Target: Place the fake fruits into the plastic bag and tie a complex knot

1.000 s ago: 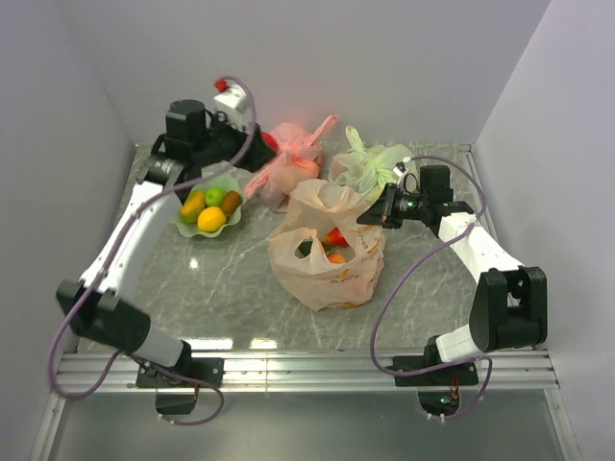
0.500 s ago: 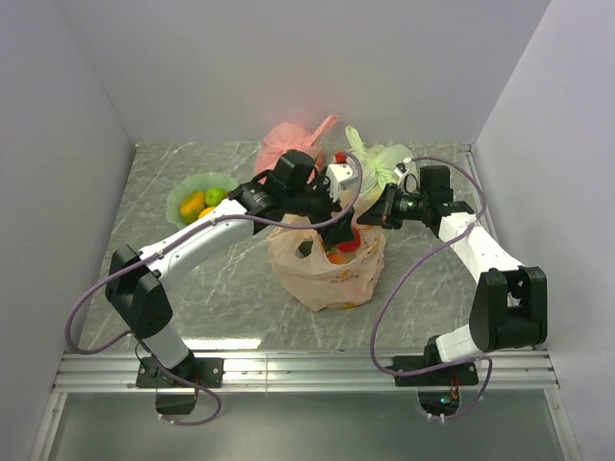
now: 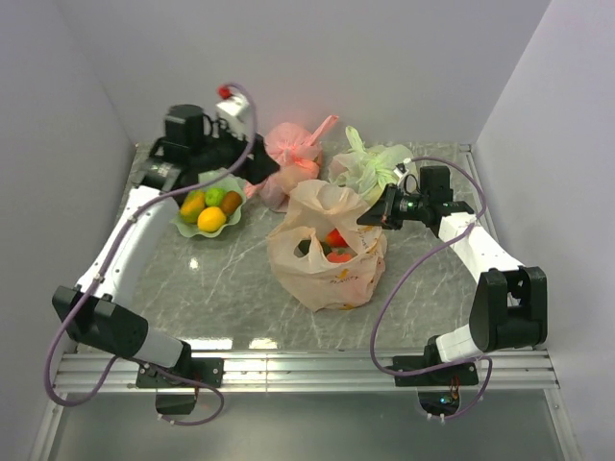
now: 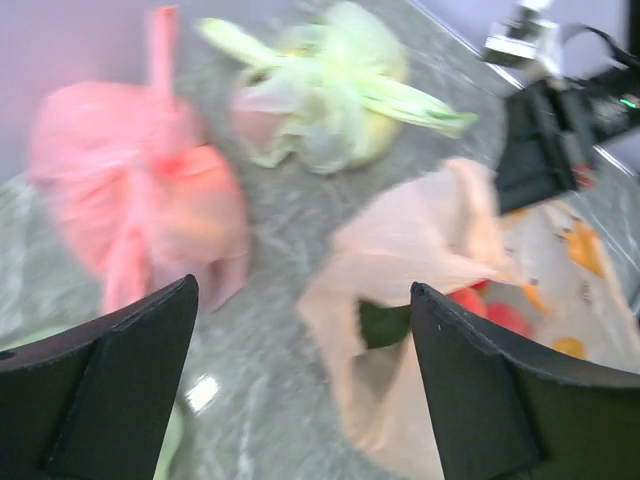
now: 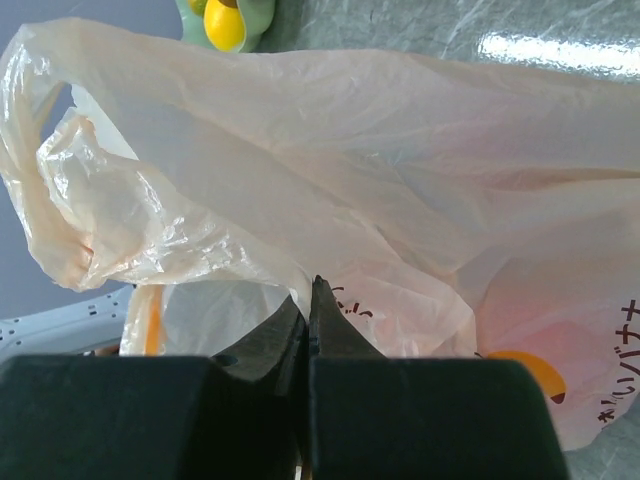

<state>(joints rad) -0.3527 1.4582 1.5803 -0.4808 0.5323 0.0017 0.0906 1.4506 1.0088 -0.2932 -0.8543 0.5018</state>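
Right gripper pinches plastic bag rim, mouth open. Left gripper wide, empty, left of bag, near dish. Fake fruits left of bag; few inside, perhaps three. Grab one squarely, lift clear.

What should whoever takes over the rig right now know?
Left gripper: open, empty, up by the dish.
Right gripper: shut on the rim of the pale orange bag, holding its mouth up.
Done: some fruit inside the bag, a red fruit showing.
To do: fruits in the dish go into the bag; then tie it shut, no knot yet.
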